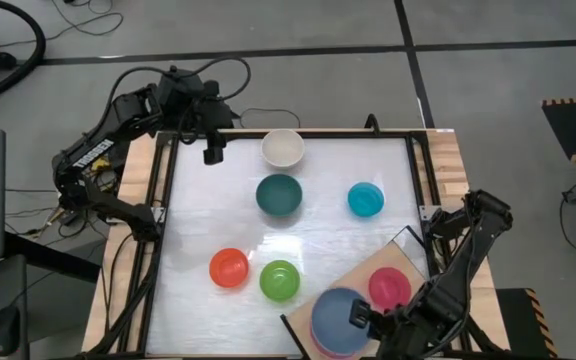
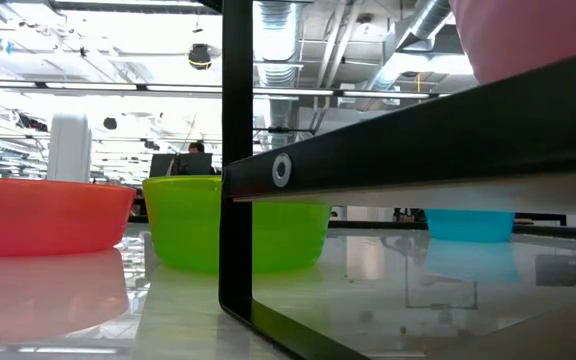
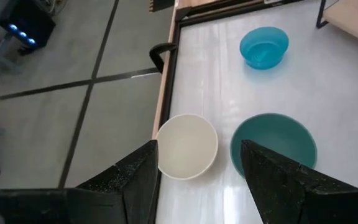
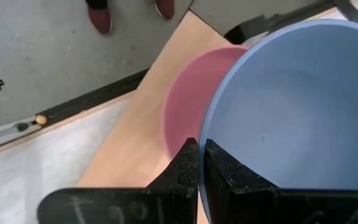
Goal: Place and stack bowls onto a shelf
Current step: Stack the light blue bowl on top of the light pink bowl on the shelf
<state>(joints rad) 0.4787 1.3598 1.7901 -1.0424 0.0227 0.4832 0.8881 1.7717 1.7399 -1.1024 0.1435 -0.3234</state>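
My right gripper (image 1: 361,318) (image 4: 201,149) is at the near right, over the light-wood shelf (image 1: 353,275), shut on the slate blue bowl (image 1: 338,315). That bowl lies over a light pink bowl (image 4: 185,106). A magenta bowl (image 1: 389,287) stands on the shelf beside them. My left gripper (image 1: 212,153) (image 3: 199,149) hovers open at the far left, short of the cream-white bowl (image 1: 282,148). The dark teal (image 1: 279,194), cyan (image 1: 365,199), red (image 1: 229,268) and lime green (image 1: 279,280) bowls stand upright on the table. My right gripper pinches the slate blue bowl's rim (image 4: 211,134), one finger inside the bowl and one outside. The bowl is upright, set off to one side above the light pink bowl. Whether it rests in the pink bowl, I cannot tell.
A black frame (image 1: 158,220) runs round the white table top. The shelf stands on dark metal legs (image 2: 236,180) at the near right corner, turned askew. Open table lies between the red bowl and the left rail. A person's shoes (image 4: 101,18) show on the floor beyond.
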